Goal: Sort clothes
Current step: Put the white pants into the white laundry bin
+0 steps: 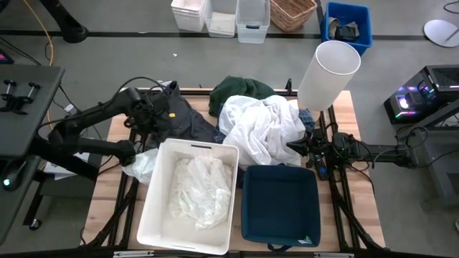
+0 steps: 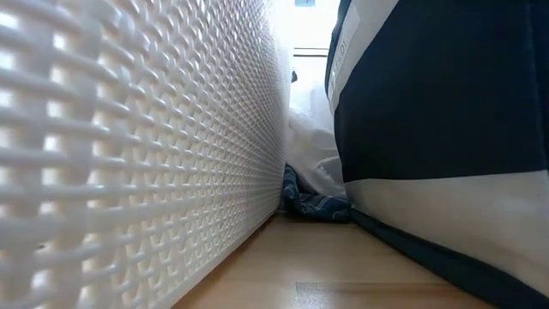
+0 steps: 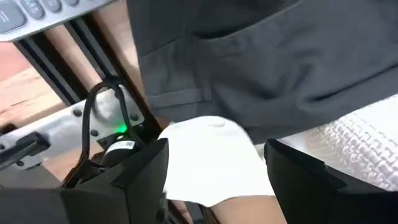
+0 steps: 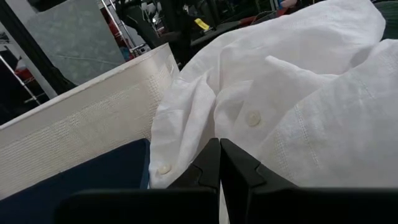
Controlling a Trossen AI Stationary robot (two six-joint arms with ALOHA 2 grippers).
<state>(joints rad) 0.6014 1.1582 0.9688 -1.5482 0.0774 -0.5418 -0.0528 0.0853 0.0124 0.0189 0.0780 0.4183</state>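
Looking at the pile from above, the clothes sit at the back of the surface (image 1: pixel 362 118): a big white shirt (image 1: pixel 262 129) heaped in the middle, a dark green one (image 1: pixel 240 87) behind it, a dark grey one (image 1: pixel 188 118) to the left. The white bin (image 1: pixel 150 197) already holds a white garment (image 1: pixel 201 190); the navy bin (image 1: pixel 247 215) looks empty.

The right hand (image 4: pixel 219 158) is clenched shut, tips pressed into the white shirt's edge, though I can't tell if it actually has fabric pinched. The left hand (image 3: pixel 214 171) is spread wide, with a white bit of cloth (image 3: pixel 208 158) between its fingers beside the white bin.

Main risk, I'd guess: the shirt lies over the plaid one (image 2: pixel 313 204), so lifting could drag that along or snag on the navy bin's rim.
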